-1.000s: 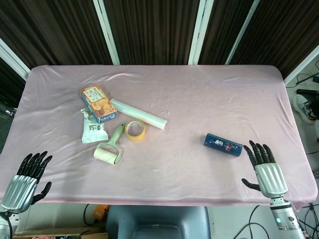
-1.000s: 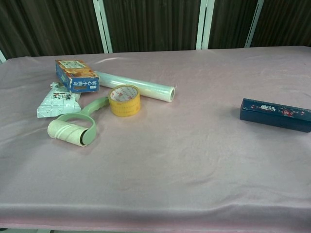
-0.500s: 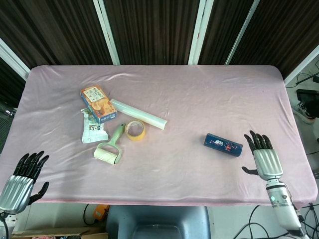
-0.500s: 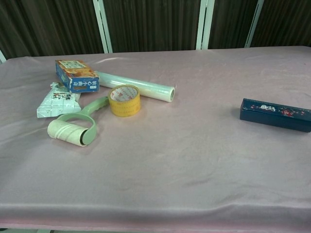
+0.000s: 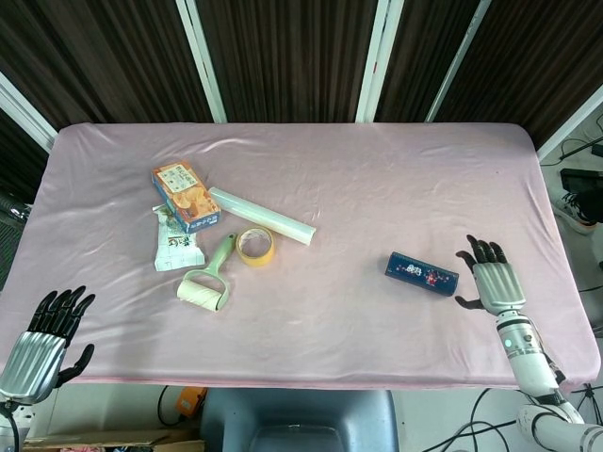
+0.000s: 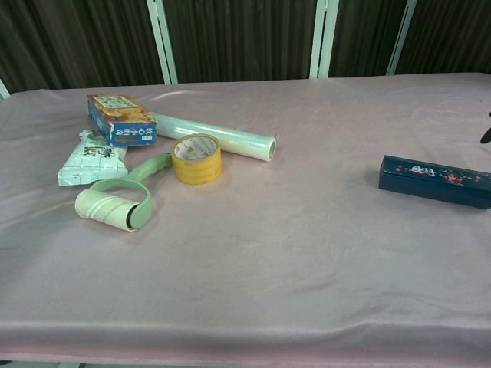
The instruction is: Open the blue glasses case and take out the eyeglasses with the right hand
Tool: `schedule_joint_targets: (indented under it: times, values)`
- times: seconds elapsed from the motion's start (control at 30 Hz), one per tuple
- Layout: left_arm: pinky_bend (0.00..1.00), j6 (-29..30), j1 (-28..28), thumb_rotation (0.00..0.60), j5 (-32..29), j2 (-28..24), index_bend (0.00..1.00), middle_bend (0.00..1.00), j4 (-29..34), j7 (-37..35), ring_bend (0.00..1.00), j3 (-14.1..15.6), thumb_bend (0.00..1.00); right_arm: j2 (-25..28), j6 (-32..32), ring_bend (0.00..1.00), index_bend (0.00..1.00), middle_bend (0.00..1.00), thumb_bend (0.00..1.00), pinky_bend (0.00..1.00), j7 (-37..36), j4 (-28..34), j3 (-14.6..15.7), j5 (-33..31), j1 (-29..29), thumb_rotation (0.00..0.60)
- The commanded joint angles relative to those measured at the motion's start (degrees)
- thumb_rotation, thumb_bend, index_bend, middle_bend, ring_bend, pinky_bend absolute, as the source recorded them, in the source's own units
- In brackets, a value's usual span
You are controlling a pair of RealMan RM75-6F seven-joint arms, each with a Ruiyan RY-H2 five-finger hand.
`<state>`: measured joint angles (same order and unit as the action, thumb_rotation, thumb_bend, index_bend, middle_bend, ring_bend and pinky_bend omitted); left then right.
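Note:
The blue glasses case point(image 5: 421, 273) point(image 6: 435, 181) lies closed on the pink tablecloth at the right, its lid patterned with small flowers. No eyeglasses show. My right hand point(image 5: 489, 281) hovers just right of the case's end, fingers spread and empty, a small gap between them and the case. In the chest view only a dark fingertip point(image 6: 486, 135) pokes in at the right edge. My left hand point(image 5: 45, 334) hangs at the table's near left corner, fingers apart, holding nothing.
Left of centre lie an orange-and-blue box point(image 5: 185, 196), a roll of clear film point(image 5: 261, 216), a yellow tape roll point(image 5: 254, 246), a green lint roller point(image 5: 207, 280) and a white packet point(image 5: 175, 245). The table's right edge point(image 5: 568, 282) runs close behind the right hand.
My right hand has moved down and forward from the near edge to beside the case's right end. The left hand held still. The case has not moved.

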<state>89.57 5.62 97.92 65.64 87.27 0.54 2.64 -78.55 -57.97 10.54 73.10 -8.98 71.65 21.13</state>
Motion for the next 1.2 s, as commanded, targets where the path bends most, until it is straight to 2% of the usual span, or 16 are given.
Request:
schedule_joint_targets:
  times: [0.03, 0.37, 0.67, 0.97, 1.2]
  values:
    - [0.0, 0.19, -0.09, 0.6, -0.03, -0.06, 0.0, 0.0, 0.01, -0.12, 0.0, -0.04, 0.36, -0.66, 0.23, 0.0, 0.44, 0.0, 0.41, 0.0, -1.09, -1.0, 0.73, 1.07, 0.43, 0.6]
    - [0.0, 0.39, -0.21, 0.6, 0.03, -0.18, 0.0, 0.0, -0.02, -0.36, 0.0, -0.02, 0.37, -2.12, 1.17, 0.0, 0.48, 0.0, 0.43, 0.0, -1.67, -3.04, 2.14, 1.86, 1.5, 0.6]
    - [0.0, 0.52, -0.26, 0.6, 0.12, -0.15, 0.0, 0.0, -0.06, -0.4, 0.0, -0.03, 0.37, -2.34, 1.07, 0.0, 0.5, 0.0, 0.48, 0.0, -1.42, -2.97, 2.39, 1.23, 1.78, 0.6]
    - [0.0, 0.51, -0.29, 0.6, 0.08, -0.16, 0.0, 0.0, -0.05, -0.41, 0.0, -0.05, 0.37, -2.29, 0.91, 0.0, 0.51, 0.0, 0.48, 0.0, -0.27, -2.25, 2.7, 0.69, 2.05, 0.6]
    - [0.0, 0.49, -0.31, 0.6, 0.02, -0.2, 0.0, 0.0, -0.07, -0.5, 0.0, -0.06, 0.37, -2.16, 0.72, 0.0, 0.53, 0.0, 0.57, 0.0, 0.29, -2.06, 2.76, 0.02, 2.04, 0.6]
